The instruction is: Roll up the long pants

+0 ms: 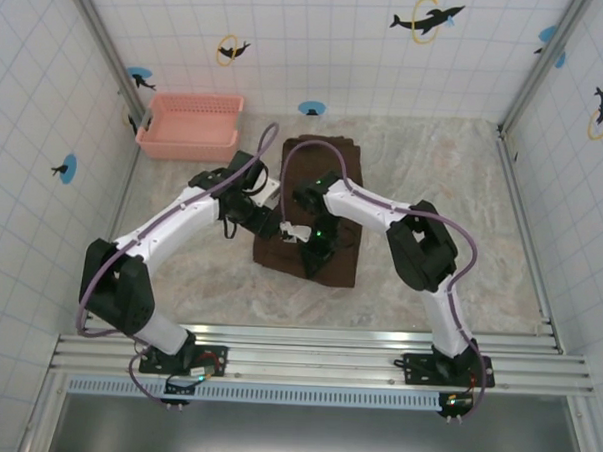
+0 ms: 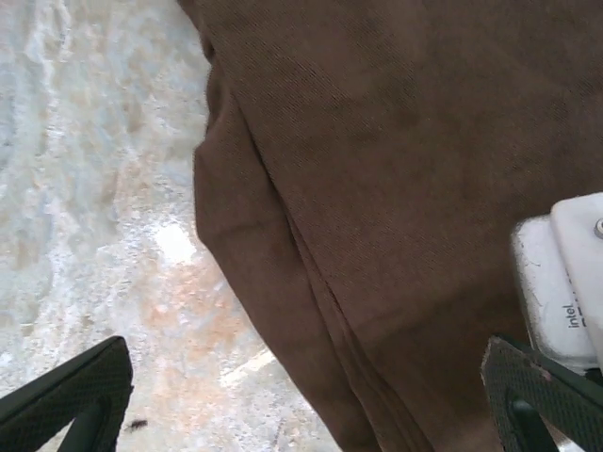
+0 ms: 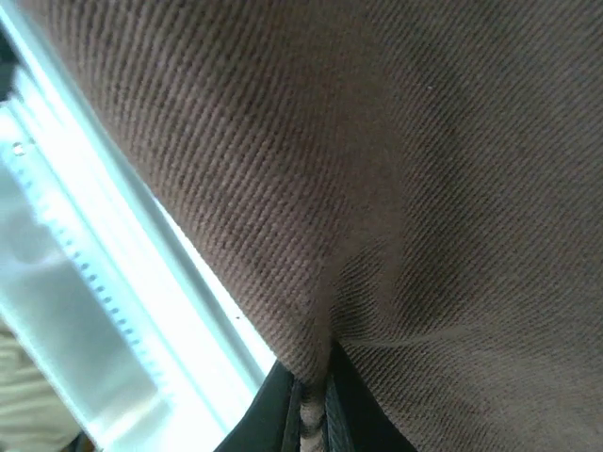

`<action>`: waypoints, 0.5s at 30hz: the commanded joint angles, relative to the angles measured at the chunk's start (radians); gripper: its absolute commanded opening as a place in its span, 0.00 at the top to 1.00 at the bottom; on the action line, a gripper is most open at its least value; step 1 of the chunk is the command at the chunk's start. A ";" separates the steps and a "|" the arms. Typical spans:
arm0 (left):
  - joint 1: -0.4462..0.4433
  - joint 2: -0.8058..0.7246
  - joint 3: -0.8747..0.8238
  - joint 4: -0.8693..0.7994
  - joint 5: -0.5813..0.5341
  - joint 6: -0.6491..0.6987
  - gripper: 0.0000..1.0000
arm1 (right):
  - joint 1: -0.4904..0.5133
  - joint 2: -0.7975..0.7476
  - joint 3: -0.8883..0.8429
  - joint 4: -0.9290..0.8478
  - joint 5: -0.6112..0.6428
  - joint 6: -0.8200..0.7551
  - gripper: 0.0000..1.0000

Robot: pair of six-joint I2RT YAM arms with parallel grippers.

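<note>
Right gripper [image 3: 316, 419] clamps a fold of the long pants [image 1: 319, 165], which stretch lengthwise away from the arms. Left gripper [image 2: 301, 405] gapes wide at their left edge.

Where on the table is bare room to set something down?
The widest bare table lies between the long pants and the right wall. A narrower strip lies between the pants and the front rail. Crowded: the pants' near left edge, where the left gripper and the right gripper meet.
</note>
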 commanded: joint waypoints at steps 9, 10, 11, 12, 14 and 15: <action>-0.020 -0.188 -0.143 0.020 -0.039 0.036 0.02 | -0.074 0.110 0.253 -0.075 -0.074 0.096 0.89; -0.021 -0.209 -0.158 0.037 -0.035 0.036 0.02 | -0.081 0.113 0.267 -0.072 -0.067 0.102 0.89; -0.021 -0.226 -0.171 0.048 -0.037 0.036 0.02 | -0.089 0.133 0.284 -0.073 -0.063 0.105 0.89; -0.021 -0.239 -0.180 0.054 -0.041 0.036 0.02 | -0.097 0.151 0.300 -0.071 -0.052 0.107 0.89; -0.020 -0.251 -0.195 0.063 -0.046 0.041 0.02 | -0.107 0.179 0.328 -0.072 -0.052 0.105 0.89; -0.021 -0.249 -0.195 0.063 -0.045 0.046 0.02 | -0.114 0.194 0.340 -0.076 -0.047 0.105 0.89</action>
